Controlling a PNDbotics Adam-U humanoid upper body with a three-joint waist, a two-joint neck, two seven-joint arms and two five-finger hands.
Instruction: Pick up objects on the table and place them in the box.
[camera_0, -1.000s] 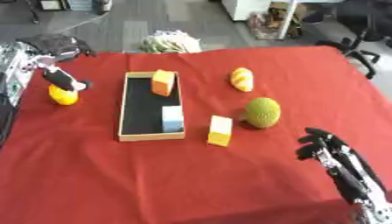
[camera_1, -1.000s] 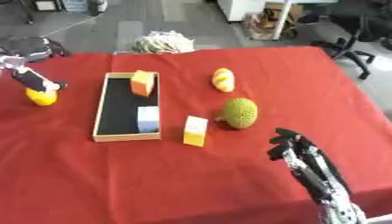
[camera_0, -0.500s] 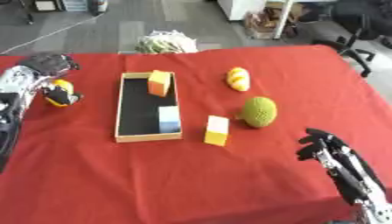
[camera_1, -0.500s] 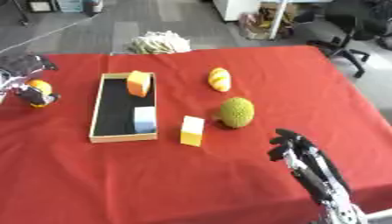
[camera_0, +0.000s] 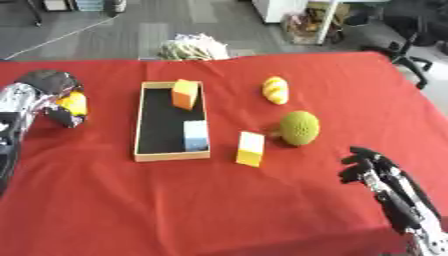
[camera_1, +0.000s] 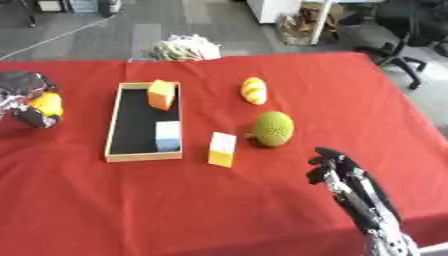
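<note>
Left of the box (camera_0: 138, 122), the left hand (camera_0: 45, 95) curls around a yellow-orange fruit (camera_0: 73, 103), seemingly light, smooth, best cupped around its middle; right hand (camera_0: 378, 172) rests open, well right.

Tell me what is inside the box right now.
The box holds two blocks: an orange one at the far end and a white and blue one near the front. The rest shows its dark floor. What lies under the blocks cannot be seen.
</note>
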